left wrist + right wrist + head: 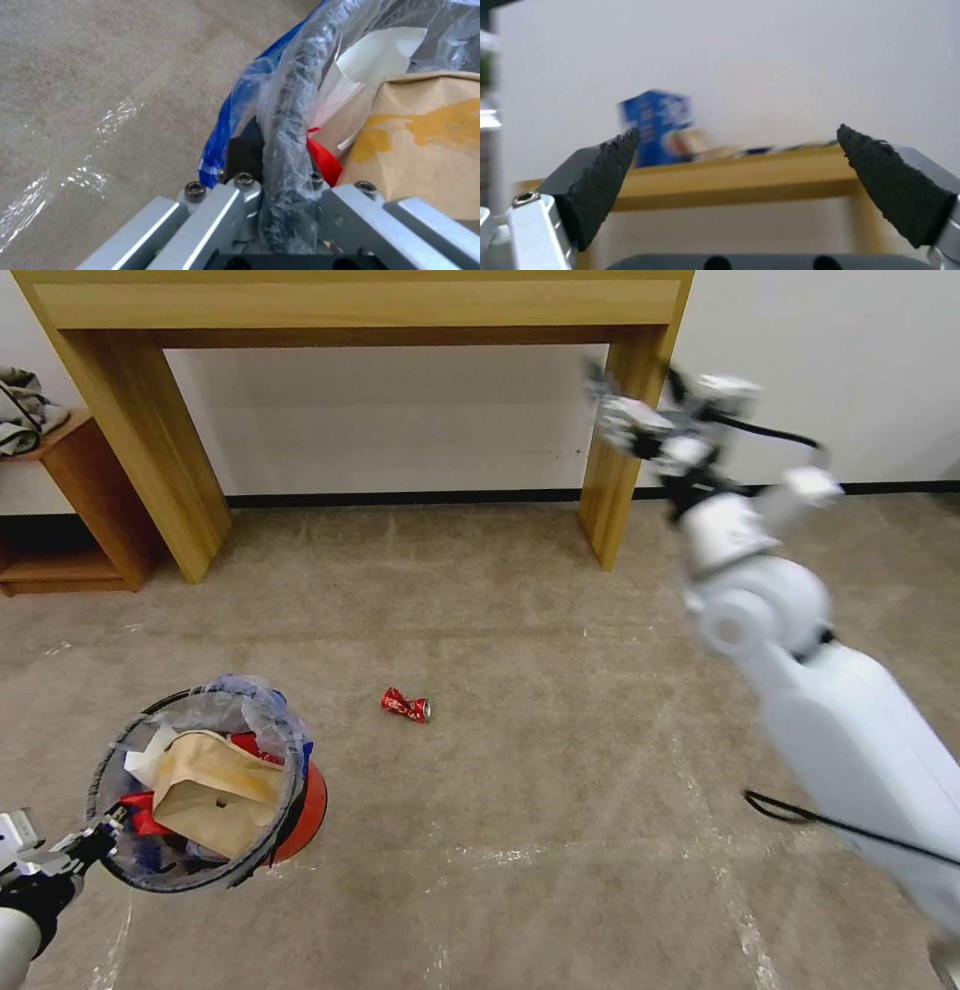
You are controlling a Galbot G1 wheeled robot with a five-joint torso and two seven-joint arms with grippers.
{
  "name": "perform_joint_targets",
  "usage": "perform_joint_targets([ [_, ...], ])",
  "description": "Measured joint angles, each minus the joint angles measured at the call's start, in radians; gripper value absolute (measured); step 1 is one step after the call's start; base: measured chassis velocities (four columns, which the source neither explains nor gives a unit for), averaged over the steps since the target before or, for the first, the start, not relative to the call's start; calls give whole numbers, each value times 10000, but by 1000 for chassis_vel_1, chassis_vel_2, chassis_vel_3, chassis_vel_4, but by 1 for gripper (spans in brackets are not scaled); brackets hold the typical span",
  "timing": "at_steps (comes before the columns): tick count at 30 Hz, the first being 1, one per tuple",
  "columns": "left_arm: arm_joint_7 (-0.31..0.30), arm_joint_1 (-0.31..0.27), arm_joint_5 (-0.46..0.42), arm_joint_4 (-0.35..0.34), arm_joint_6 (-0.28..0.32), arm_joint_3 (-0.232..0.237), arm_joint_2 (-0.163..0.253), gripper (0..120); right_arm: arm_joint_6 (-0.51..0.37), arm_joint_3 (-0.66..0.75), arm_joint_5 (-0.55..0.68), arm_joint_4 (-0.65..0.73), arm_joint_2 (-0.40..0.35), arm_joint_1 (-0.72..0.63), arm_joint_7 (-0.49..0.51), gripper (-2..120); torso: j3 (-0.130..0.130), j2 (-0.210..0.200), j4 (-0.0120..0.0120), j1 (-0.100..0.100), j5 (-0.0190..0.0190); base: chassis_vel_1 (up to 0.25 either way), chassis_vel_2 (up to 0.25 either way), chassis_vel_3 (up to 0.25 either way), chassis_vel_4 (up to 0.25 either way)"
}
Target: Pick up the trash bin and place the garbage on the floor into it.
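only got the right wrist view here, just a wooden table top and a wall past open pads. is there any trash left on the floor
Observer: Yes, one crushed red can lies on the carpet, in front of the table.
Operator: where's the bin
Observer: The trash bin is at the robot's near left, tilted, with a tan paper packet and wrappers inside.
Operator: is the left gripper on it
Observer: The left gripper is shut on the bin's rim and its plastic liner.
Operator: and where's my arm relative to the can
Observer: The right gripper is raised near the table's right leg, well above and beyond the can.
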Motion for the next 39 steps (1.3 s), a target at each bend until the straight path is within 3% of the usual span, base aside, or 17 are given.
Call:
perform_joint_targets([
  [3,0,-8,6,-33,1,-7,-39,1,27,769,-321,287,-10,-794,-10,100,0,-1,3,0,1,0,0,0,0],
  [9,41,-46,119,-52,0,-15,-129,1,456,2886,-2184,1423,560,-3822,-17,100,0,0,2,-1,-1,0,0,0,0],
  [17,122,10,161,-78,1,-31,-122,1,611,4093,-3323,2467,1426,-6036,13,100,0,0,1,-1,-2,0,0,0,0],
  [39,206,87,165,-36,1,49,-67,1,973,2940,-4204,1848,1582,-7053,78,100,1,0,2,0,-1,0,0,0,0],
])
